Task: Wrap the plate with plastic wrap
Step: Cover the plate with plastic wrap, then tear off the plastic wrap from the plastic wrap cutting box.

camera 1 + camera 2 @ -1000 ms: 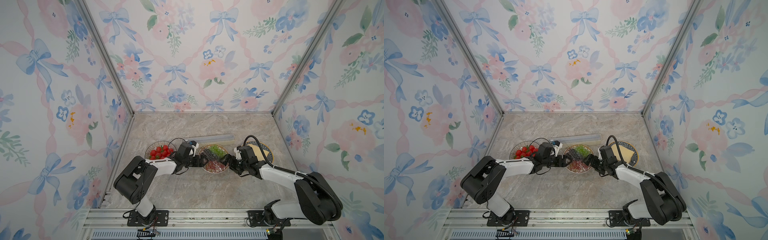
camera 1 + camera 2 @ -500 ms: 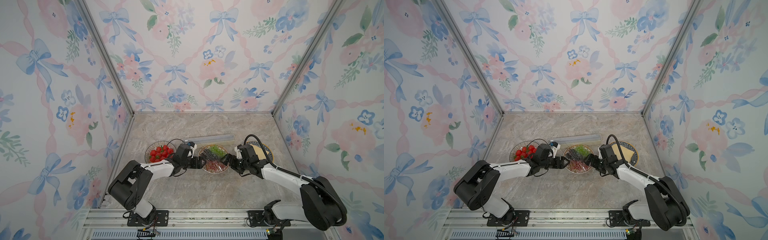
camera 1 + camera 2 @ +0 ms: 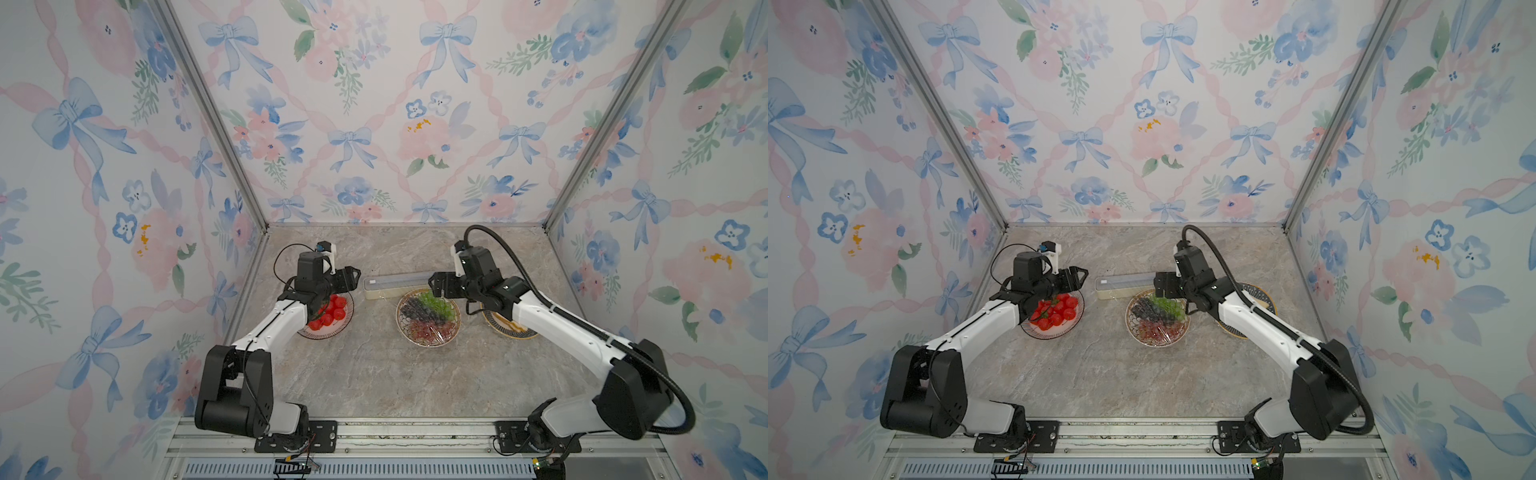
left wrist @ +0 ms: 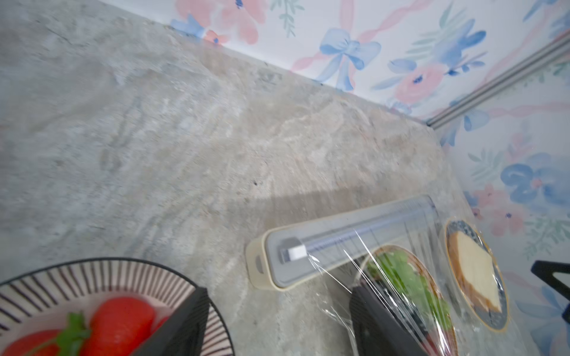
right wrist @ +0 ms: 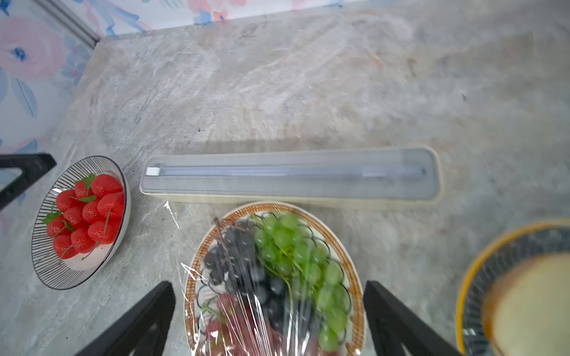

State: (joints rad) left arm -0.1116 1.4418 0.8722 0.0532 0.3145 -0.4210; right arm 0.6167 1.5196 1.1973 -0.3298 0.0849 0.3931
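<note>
The plate with the orange rim holds green, dark and red grapes in both top views. Crinkly plastic wrap lies over it, still running back to its cream box with the grey lid just behind. My left gripper is open beside the box's left end, above the strawberry plate's far edge. In the left wrist view a loose edge of film lies against one of its fingers. My right gripper is open wide over the plate's far rim, holding nothing.
A striped plate of strawberries sits to the left under my left arm. A blue plate with a yellow rim and a slice of bread sits to the right, partly under my right arm. Walls close in the back and both sides.
Both grippers have drawn away from the plate's sides and back toward the box. The left one went further left, over the strawberry plate, and its jaws narrowed a little.
</note>
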